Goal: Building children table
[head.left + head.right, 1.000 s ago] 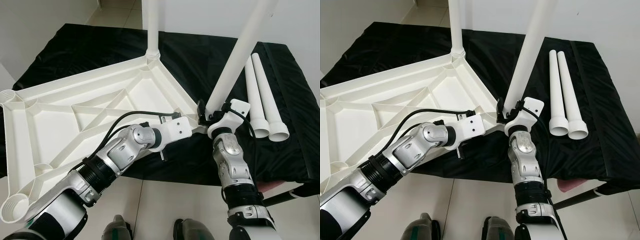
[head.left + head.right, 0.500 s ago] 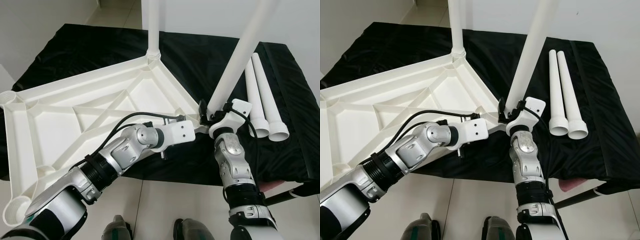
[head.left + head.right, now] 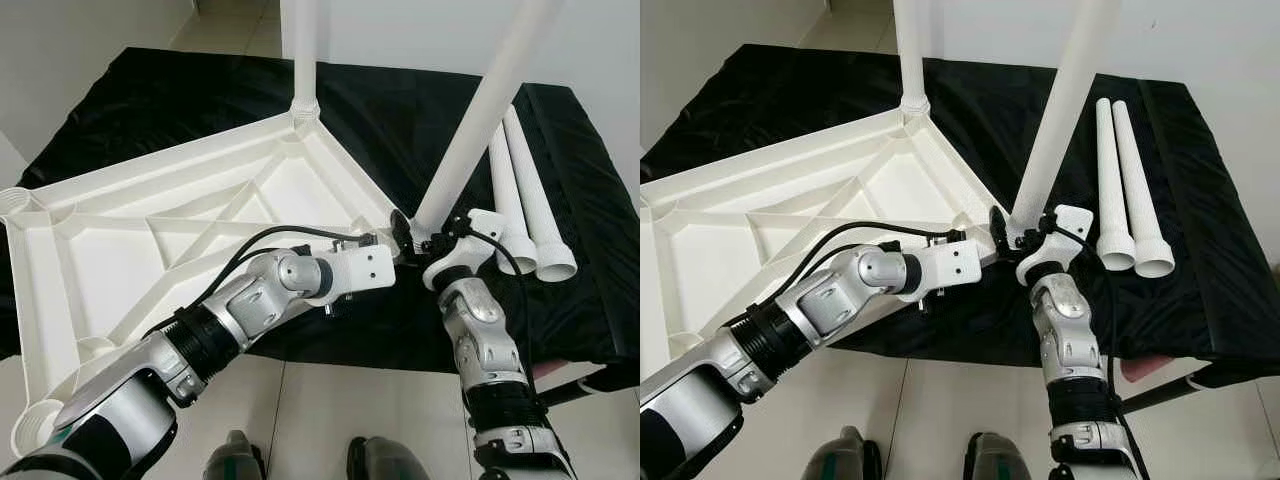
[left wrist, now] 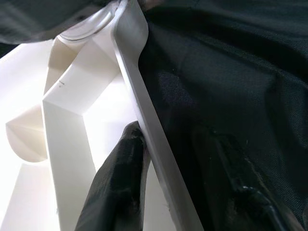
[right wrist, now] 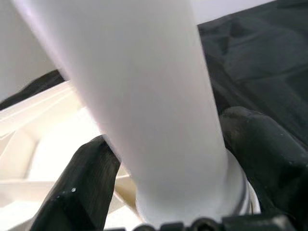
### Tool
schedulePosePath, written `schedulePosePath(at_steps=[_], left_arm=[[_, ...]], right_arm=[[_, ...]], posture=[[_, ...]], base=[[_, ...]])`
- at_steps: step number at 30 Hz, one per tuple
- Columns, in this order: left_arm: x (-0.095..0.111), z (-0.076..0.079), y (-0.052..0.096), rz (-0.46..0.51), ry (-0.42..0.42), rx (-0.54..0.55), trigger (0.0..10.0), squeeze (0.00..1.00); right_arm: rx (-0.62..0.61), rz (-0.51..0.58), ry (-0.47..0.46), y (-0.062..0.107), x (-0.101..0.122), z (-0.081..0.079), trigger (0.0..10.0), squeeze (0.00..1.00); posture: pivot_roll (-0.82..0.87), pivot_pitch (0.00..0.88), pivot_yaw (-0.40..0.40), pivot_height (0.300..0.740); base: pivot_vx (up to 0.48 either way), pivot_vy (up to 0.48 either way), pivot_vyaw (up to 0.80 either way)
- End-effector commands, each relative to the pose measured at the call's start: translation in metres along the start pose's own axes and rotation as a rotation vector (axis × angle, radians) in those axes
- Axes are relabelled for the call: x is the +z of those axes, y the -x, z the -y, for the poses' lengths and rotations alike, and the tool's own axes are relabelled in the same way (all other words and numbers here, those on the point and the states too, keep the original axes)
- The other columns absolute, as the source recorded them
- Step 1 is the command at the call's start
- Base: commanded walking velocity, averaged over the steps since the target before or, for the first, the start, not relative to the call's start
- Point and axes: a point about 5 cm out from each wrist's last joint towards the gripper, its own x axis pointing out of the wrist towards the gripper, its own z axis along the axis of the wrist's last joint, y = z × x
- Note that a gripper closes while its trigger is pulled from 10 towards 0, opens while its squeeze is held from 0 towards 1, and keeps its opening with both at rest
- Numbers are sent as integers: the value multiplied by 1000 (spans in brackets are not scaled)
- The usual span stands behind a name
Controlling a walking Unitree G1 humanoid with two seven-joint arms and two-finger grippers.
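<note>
Right gripper (image 3: pixel 415 232) is open around the base of the white table leg (image 3: pixel 470 115), which leans up and away from its fingers, foot meeting the tabletop's near corner socket. Just beside it, the left gripper (image 4: pixel 159 168) pinches the upturned white tabletop (image 3: pixel 150 215) by its rim. Beyond, another leg (image 3: pixel 303 50) stands upright; two spare legs (image 3: pixel 525 190) lie alongside.

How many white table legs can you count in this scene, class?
4: one stands in the tabletop's far corner, one stands between the right end effector's open fingers, two lie beside it.
</note>
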Motion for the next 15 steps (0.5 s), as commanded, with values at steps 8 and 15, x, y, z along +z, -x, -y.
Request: schedulePosePath(at_steps=[8,15], left_arm=[[-3,10,0,-11,17,-204,10000,0],[-2,5,-1,-6,16,-185,10000,0]], right_arm=[[82,67,-7,19,15,8,10000,0],[70,33,9,45,11,18,10000,0]], posture=[[-69,62,15,740],[-84,69,14,740]], base=[[0,0,0],[0,0,0]])
